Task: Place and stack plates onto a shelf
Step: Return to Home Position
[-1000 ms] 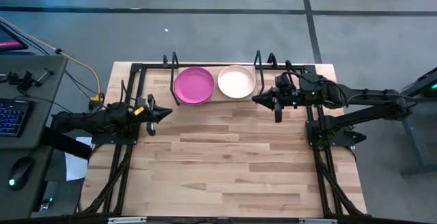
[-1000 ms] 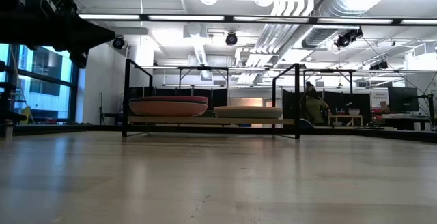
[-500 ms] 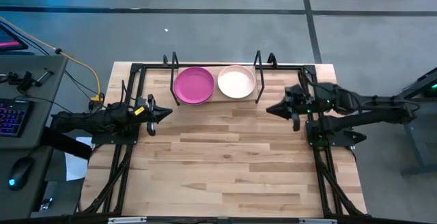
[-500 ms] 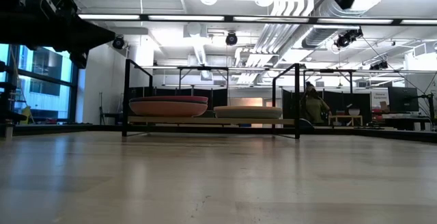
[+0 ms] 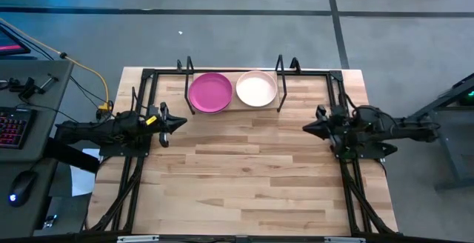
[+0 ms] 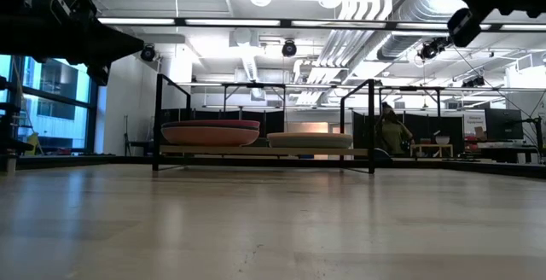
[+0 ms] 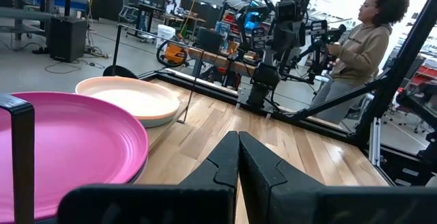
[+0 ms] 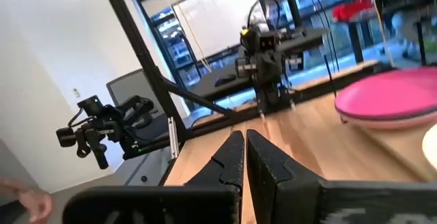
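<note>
A magenta plate [image 5: 209,92] tops one stack and a cream plate [image 5: 256,89] tops another, side by side on the black wire shelf [image 5: 232,108] at the table's far edge. The low view shows the magenta stack [image 6: 210,132] and the cream stack [image 6: 309,140] resting on the shelf's base. The other plates are hidden beneath them. My left gripper [image 5: 180,123] is shut and empty at the table's left side. My right gripper [image 5: 307,129] is shut and empty at the right side, right of the shelf and nearer than it.
A larger black tubular frame [image 5: 148,76] borders the table's far, left and right sides. A desk with a keyboard [image 5: 11,128] and mouse stands left of the table. A person [image 7: 358,46] sits beyond the table's right side. Bare wood [image 5: 244,176] lies nearer than the shelf.
My right gripper has drawn back from beside the cream plate toward the table's right edge and a little toward the near edge, its arm folding in. It has stayed shut and empty. The plates and my left gripper have kept still.
</note>
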Robot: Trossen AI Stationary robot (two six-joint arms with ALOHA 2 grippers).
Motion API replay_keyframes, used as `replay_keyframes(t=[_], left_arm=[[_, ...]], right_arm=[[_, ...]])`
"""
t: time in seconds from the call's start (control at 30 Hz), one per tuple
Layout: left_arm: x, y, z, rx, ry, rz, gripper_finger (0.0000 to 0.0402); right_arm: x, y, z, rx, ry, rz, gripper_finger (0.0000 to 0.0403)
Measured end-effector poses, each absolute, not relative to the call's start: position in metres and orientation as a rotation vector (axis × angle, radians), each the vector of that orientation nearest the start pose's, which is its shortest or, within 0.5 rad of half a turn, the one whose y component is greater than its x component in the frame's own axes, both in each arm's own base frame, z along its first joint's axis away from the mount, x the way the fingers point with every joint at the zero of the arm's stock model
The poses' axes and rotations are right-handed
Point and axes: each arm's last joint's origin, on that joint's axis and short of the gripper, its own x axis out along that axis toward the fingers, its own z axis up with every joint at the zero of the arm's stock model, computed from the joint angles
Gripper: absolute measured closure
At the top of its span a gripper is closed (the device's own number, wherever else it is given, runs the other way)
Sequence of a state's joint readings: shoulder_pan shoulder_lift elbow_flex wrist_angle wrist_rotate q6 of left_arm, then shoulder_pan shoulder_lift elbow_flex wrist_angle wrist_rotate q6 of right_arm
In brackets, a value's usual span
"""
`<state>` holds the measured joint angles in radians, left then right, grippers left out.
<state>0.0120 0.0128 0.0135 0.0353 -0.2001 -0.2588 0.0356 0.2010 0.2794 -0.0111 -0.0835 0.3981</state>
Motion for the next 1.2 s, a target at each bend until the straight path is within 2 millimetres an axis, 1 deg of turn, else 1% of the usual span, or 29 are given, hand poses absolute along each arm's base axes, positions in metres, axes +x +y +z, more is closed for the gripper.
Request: replay_keyframes(t=[0.1, 0.27, 0.37, 0.53, 0.83, 1.1, 1.2], left_arm=[[0.097, 0.007, 0.171, -0.261, -0.063, 0.206, 0.0401], [0.097, 0.007, 0.171, -0.261, -0.063, 0.206, 0.0401], [0.097, 0.007, 0.171, -0.261, -0.064, 0.206, 0.0401], [0.097, 0.007, 0.171, -0.261, -0.065, 0.206, 0.0401], [0.097, 0.007, 0.171, -0.261, -0.064, 0.207, 0.0401], [0.097, 0.007, 0.171, -0.261, -0.064, 0.207, 0.0401], [0.097, 0.007, 0.171, -0.261, -0.064, 0.207, 0.0401]], right_arm=[[0.089, 0.006, 0.236, 0.357, -0.080, 0.137, 0.0403], [0.080, 0.005, 0.223, 0.353, -0.111, 0.144, 0.0403], [0.083, 0.006, 0.216, 0.342, -0.066, 0.152, 0.0403], [0.086, 0.006, 0.204, 0.295, -0.046, 0.155, 0.0403], [0.096, 0.007, 0.175, 0.283, -0.072, 0.157, 0.0403], [0.097, 0.006, 0.170, 0.210, -0.025, 0.144, 0.0403], [0.097, 0.005, 0.168, 0.208, -0.016, 0.087, 0.0403]])
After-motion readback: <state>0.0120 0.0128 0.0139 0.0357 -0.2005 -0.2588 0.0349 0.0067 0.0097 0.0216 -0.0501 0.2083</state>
